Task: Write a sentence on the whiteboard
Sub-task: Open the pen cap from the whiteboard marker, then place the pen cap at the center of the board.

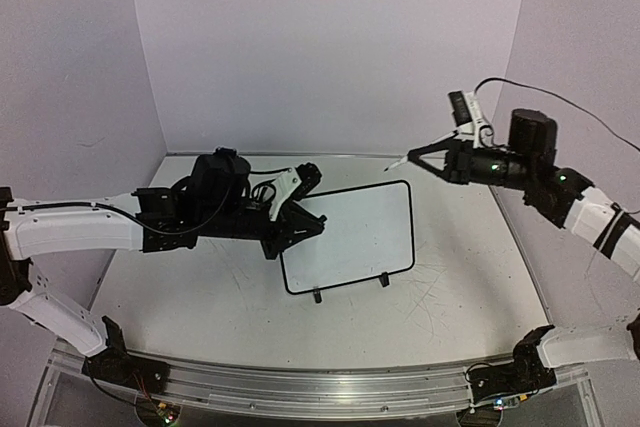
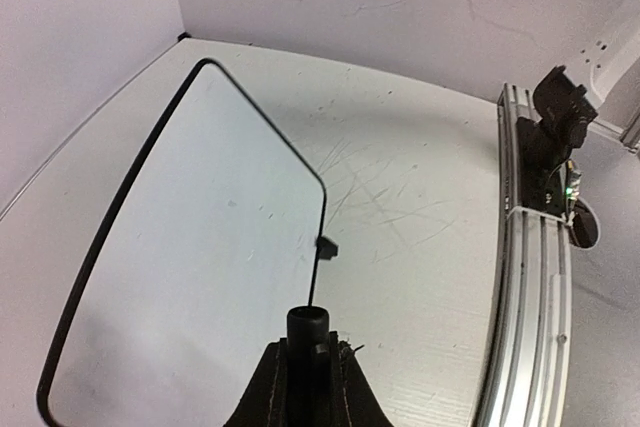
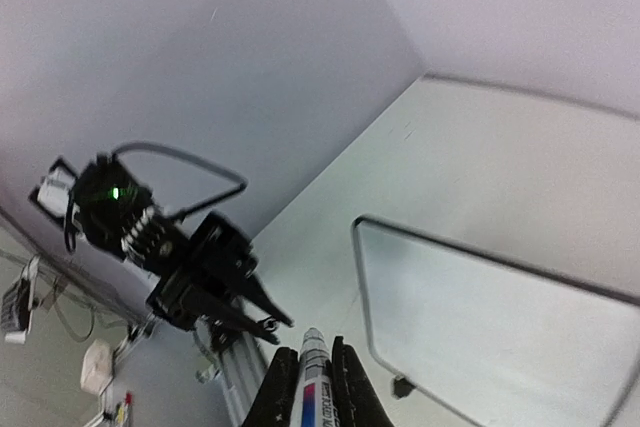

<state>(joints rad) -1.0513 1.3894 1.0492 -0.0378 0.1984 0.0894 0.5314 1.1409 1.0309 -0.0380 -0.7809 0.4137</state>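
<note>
The whiteboard [image 1: 355,232] stands on the table, black-framed, with two small feet on its near edge. Its surface is blank; no sentence shows on it. My left gripper [image 1: 310,225] sits at the board's left edge, shut on a black marker cap [image 2: 307,325]. The board [image 2: 190,247] lies ahead and to the left in the left wrist view. My right gripper [image 1: 420,159] hovers above the table beyond the board's far right corner, shut on the uncapped marker [image 3: 311,372], tip pointing left. The board [image 3: 500,317] shows in the right wrist view.
An aluminium rail [image 1: 320,387] runs along the table's near edge and carries both arm bases; the right base [image 2: 555,137] shows in the left wrist view. Purple walls close the back and sides. The left arm [image 3: 200,277] shows in the right wrist view.
</note>
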